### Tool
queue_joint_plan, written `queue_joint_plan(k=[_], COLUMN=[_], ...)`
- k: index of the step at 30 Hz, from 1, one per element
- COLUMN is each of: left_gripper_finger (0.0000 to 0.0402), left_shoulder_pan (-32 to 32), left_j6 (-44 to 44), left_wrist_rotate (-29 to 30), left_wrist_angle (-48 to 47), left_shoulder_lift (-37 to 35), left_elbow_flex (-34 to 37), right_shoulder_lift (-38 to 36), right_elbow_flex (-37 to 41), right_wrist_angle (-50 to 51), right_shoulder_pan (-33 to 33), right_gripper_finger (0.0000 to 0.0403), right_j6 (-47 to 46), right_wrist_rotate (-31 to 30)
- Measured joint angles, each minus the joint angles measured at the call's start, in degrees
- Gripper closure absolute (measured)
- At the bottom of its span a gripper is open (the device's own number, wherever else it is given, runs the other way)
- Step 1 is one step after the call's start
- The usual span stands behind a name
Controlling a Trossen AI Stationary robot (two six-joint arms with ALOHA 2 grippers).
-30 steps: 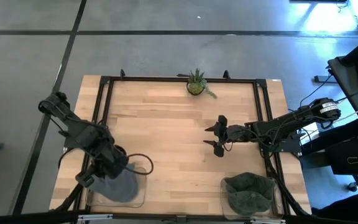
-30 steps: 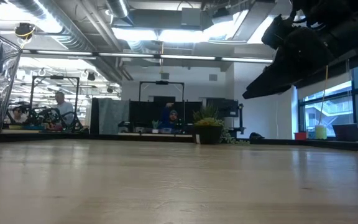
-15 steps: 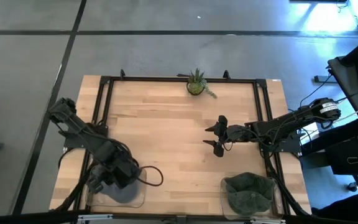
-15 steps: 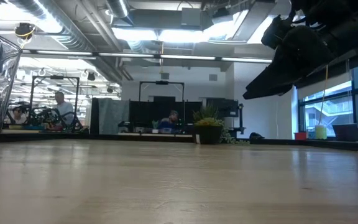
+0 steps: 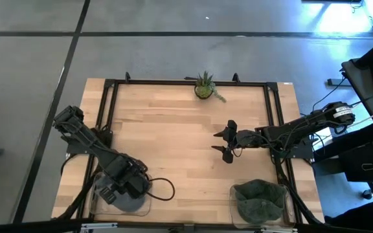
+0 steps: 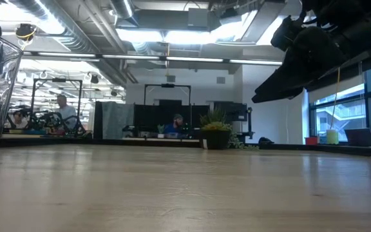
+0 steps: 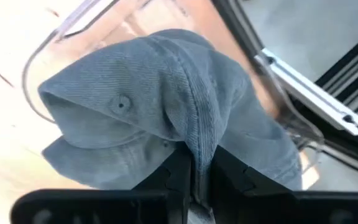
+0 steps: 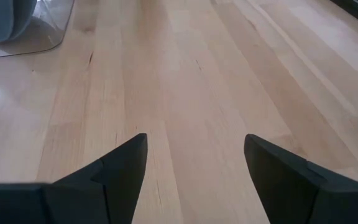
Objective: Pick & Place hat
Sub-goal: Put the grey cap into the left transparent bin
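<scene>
Left tool (image 7: 194, 177) pinched on grey hat (image 7: 166, 106) over clear bin (image 5: 96, 206) at surface (image 5: 173, 142) corner; right tool (image 5: 227, 142) wide apart, mid-surface, holding nothing.

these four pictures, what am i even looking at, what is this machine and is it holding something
It is a robot with two dark arms at a pale wooden table, shown at one moment from four cameras. One looks straight down, one sits at table-top height, and one rides on each wrist.

The left arm's jaws are shut, pinching a fold of a soft grey-blue denim hat over a clear plastic tray at the table's near left corner.

The right arm waits over the middle right of the table, its jaws open and holding nothing.

A second, dark green fabric hat lies in another clear tray at the near right corner, and a small potted green plant stands at the far edge.
</scene>
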State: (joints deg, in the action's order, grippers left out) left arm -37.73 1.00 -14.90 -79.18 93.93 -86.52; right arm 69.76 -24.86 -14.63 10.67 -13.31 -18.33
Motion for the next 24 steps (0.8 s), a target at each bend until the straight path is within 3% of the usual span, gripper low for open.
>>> queue_joint_plan(k=[9,17,24], left_gripper_finger=[0.0339,0.0283,0.0253], left_shoulder_pan=[-2.67,-3.93,-4.0], left_j6=[-1.54,0.32,-0.65], left_wrist_rotate=[2.29,10.51,10.3], left_wrist_angle=[-0.3,0.27,4.72], left_shoulder_lift=[0.0,-1.63,-8.08], left_elbow_flex=[0.0,0.03,0.04], right_shoulder_lift=[0.02,0.02,0.02], right_elbow_flex=[0.0,0.0,0.0], right_wrist_angle=[0.11,0.13,0.0], right_shoulder_pan=[0.01,0.03,0.05], right_gripper_finger=[0.0137,0.0137,0.0137], right_j6=[-0.88,-3.48,-4.52], right_wrist_rotate=[0.55,0.86,7.71])
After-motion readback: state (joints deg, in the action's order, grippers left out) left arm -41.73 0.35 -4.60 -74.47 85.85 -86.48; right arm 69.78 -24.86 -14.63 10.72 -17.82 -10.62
